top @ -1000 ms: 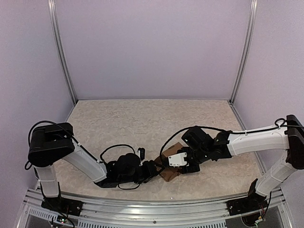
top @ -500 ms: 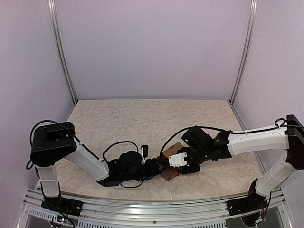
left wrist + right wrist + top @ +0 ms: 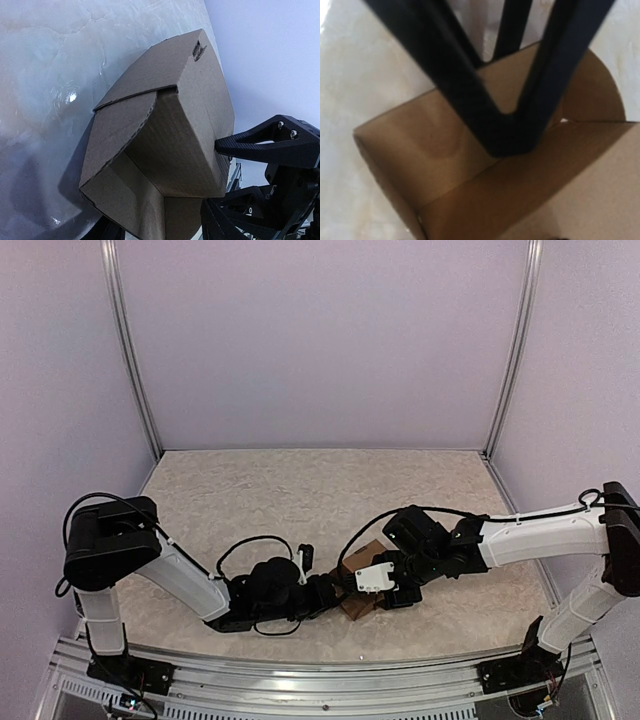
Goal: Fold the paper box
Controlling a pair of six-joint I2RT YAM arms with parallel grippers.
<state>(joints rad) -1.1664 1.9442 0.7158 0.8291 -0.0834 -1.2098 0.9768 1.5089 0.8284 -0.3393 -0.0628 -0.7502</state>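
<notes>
Moved: over the last second my left arm has swung its wrist in toward the paper box and raised its elbow a little. My right arm and the box look unchanged.
Left gripper: the fingers sit on either side of the box's near lower end, both touching cardboard. I read this as a grip on the box, with the jaws spread to its width.
Right gripper: it comes in from the opposite side. The left wrist view shows one black finger with its tip against a side panel. The jaws stand apart, and I cannot tell whether they pinch anything.
Box position: between the two grippers, near the front middle of the table, tilted, with shadow beneath one raised corner.
Box state: already carton-shaped. One flap lies folded over an end, and a rounded flap stands out unfolded.
Step in hand (my judgement): the left gripper steadies the box while the right closes a remaining flap.
Risk 1: if the right fingertip presses on a panel instead of a crease, the wall could dent or the carton skew.
Risk 2: the left hold covers one end only, so a sideways push could twist the box free or pop the folded flap.
Risk 3: the grippers work very close together, so their fingers could collide.
</notes>
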